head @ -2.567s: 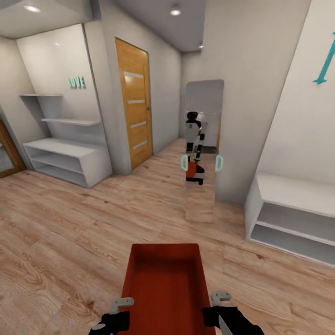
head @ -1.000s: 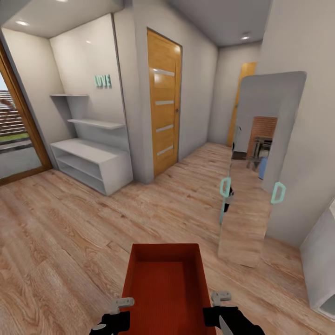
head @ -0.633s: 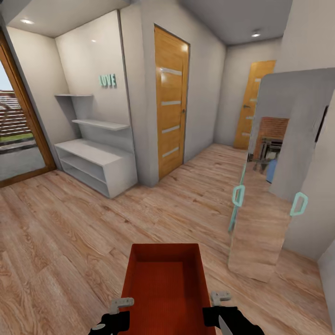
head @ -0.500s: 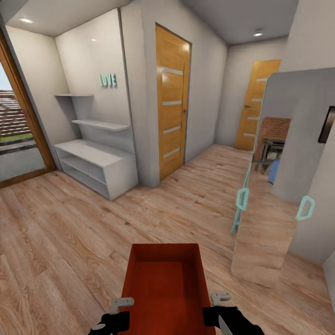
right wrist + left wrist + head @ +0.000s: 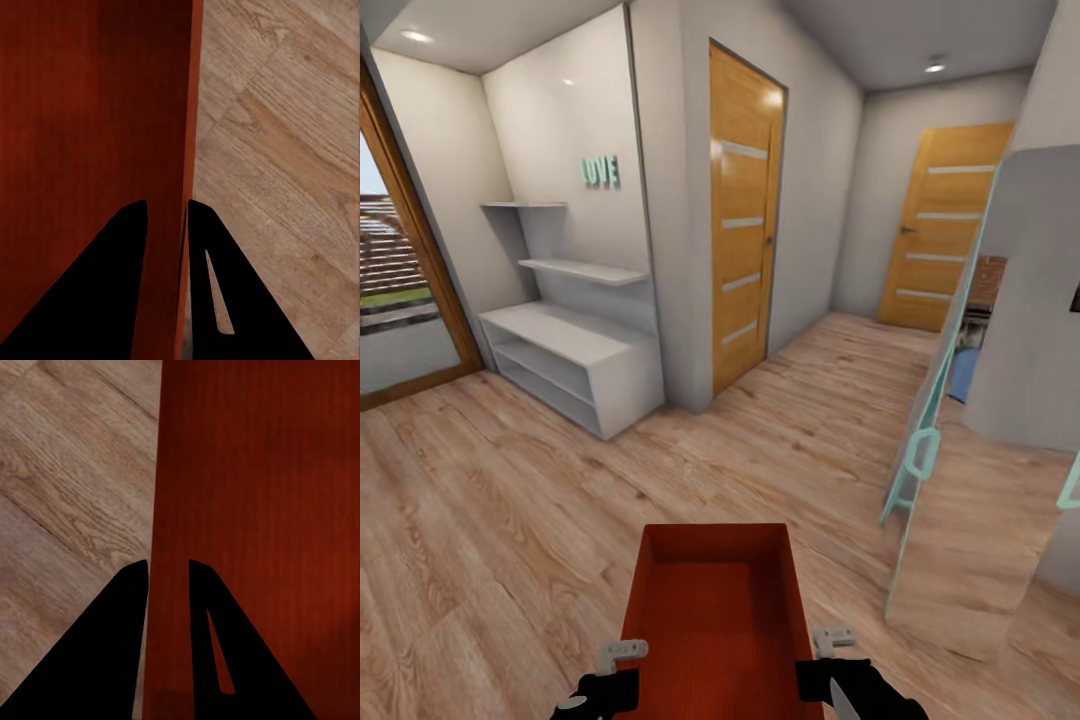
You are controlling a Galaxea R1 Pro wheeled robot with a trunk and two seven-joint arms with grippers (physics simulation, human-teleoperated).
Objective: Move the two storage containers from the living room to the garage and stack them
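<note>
Both grippers are pinching one orange-red storage container at the bottom middle of the head picture. Left gripper is holding the bin's left wall, and in the left wrist picture its two dark fingers are sitting one on each side of that thin wall, closed tight on it. Right gripper is doing the same on the right wall, with its fingers squeezing that edge between them. The bin is open on top and looks empty inside, and it is hanging above the light wood plank floor, not resting on it. Ahead, the robot is looking into a hallway with a wooden door in the upper middle, another wooden door at the upper right, white shelves on the left with teal letters above them, and a tall mirror on the right side. No grey concrete floor is showing, so I think the robot is not in the garage yet. To me the job is only partly started: one bin is being carried, it is not set down yet, and the other bin must also be brought and stacked.
</note>
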